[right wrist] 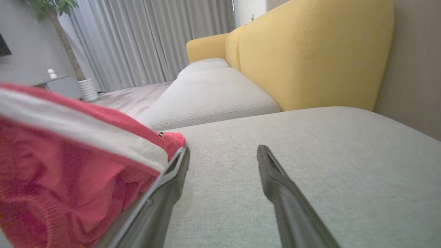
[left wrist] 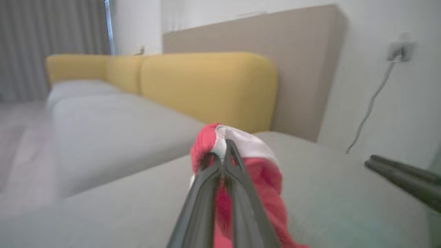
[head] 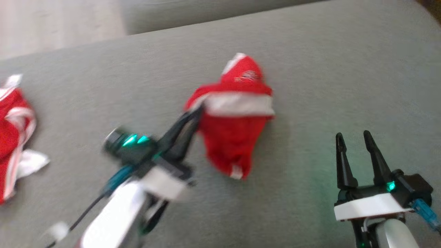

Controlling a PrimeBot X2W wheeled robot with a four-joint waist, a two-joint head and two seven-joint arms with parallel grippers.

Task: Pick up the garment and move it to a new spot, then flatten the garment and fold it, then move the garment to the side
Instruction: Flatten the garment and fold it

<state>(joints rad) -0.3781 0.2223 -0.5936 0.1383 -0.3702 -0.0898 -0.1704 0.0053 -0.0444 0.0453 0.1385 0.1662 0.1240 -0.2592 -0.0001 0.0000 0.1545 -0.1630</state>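
- Left gripper (head: 197, 113) is pinching the red garment (head: 234, 137) by its white band, fingers tight together.
- Right gripper (head: 353, 136) is hanging open, holding nothing.
- That red garment is sitting mid grey cushion (head: 327, 69); another red cloth (head: 12, 137) is lying far left.

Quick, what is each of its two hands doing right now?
Left gripper: fingers shut on the red garment.
Right gripper: fingers open, holding nothing.

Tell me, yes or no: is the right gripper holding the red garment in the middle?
No: in the head view the right gripper stands open and apart from the red garment, whose white band the left gripper pinches.
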